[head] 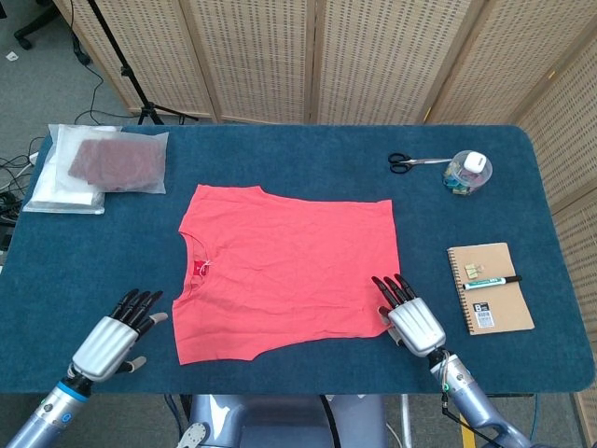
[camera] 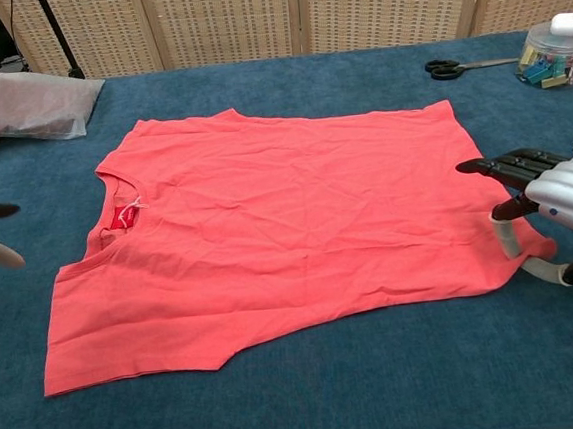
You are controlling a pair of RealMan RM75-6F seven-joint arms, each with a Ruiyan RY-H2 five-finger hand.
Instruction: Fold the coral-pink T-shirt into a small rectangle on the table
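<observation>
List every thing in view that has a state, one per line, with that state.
T-shirt: spread flat, unfolded, collar toward the robot's left.
Right hand: at the shirt's near hem corner, fingers apart; whether it grips cloth is unclear.
Left hand: empty, fingers apart, beside the sleeve.
Scissors: closed.
Notebook: closed, pen on its cover.
Clip jar: lidded.
Plastic bag: holds folded dark cloth.

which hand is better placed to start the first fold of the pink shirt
Probably the right hand: its fingers already rest at the near hem corner of the T-shirt. The left hand hovers over bare table, beside the sleeve.
</observation>
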